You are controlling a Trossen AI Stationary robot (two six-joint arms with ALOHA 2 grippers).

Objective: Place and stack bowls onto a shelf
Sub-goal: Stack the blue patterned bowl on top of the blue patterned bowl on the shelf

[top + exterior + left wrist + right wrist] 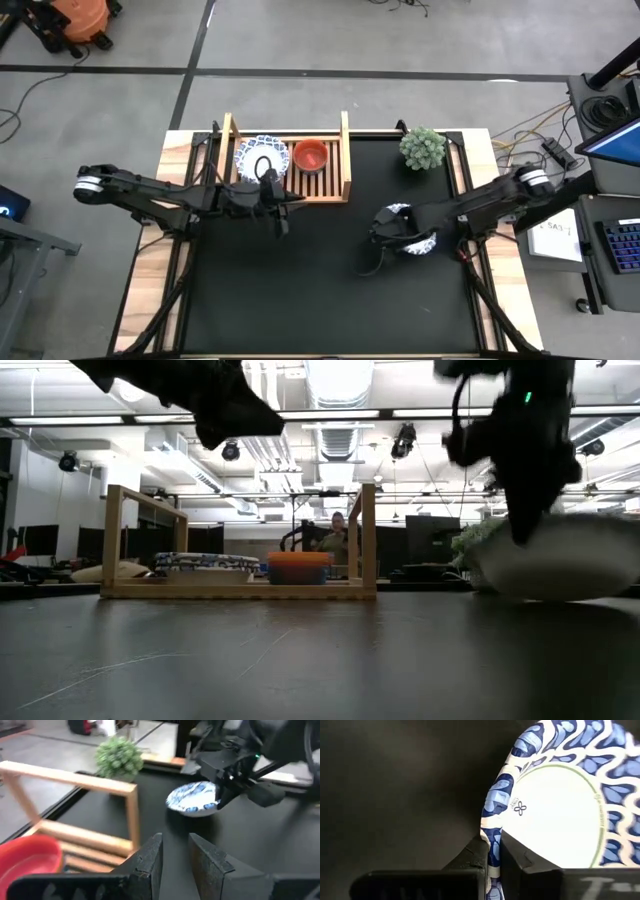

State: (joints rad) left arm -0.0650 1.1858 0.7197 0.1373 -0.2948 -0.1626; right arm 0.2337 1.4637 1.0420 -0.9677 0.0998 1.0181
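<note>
Right gripper (492,857) pinches the rim of a patterned bowl (555,815) just above the worktop (300,280), well apart from the shelf (345,150). Bowl judged light, stiff, smooth-edged; the rim is the handhold. Left gripper (175,852), narrowly parted and empty, hovers beside the shelf.

Bright ceiling strip lights (340,412) shine evenly, leaving the black desk (330,290) with a dull sheen and soft shadows. From low down both arms are dark backlit shapes and the near white bowl (560,565) is blurred. The left wrist picture is smeared.
</note>
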